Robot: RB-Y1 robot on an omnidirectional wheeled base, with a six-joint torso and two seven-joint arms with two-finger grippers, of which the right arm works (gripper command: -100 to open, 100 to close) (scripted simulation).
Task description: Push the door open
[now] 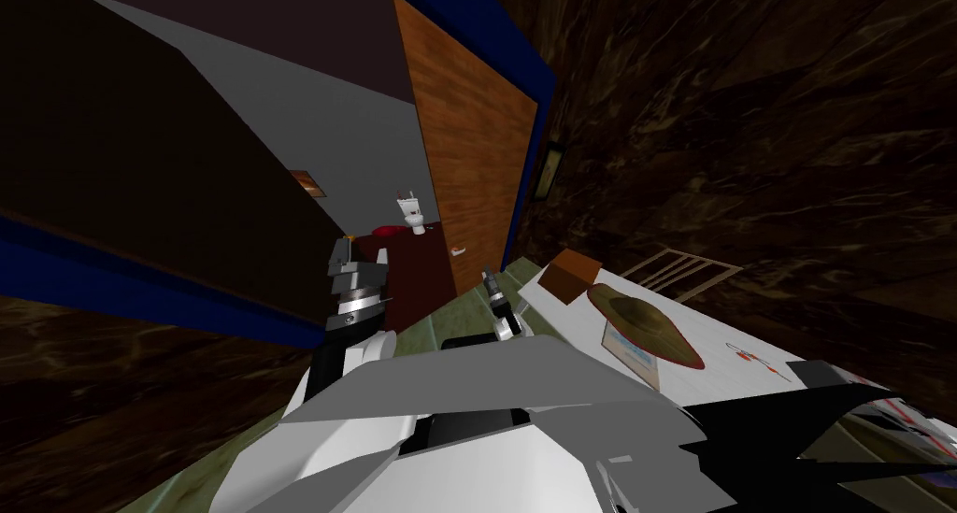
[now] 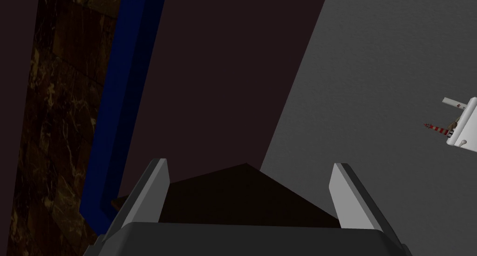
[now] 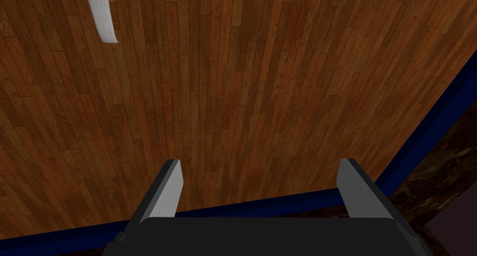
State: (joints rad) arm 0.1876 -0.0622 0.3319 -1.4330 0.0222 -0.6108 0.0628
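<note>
Both arms forward, left hand (image 2: 249, 167) spread wide — right hand (image 3: 261, 162) likewise

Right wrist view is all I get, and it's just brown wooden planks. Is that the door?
Observer: Yes. In the head view the door stands partly open, with a gap on its left.
Operator: What's through the gap?
Observer: A white toilet standing on a dark red floor.
Operator: Where's my other arm?
Observer: The left arm is up by the left side of the doorway. The left wrist view shows its jaws open, holding nothing.
</note>
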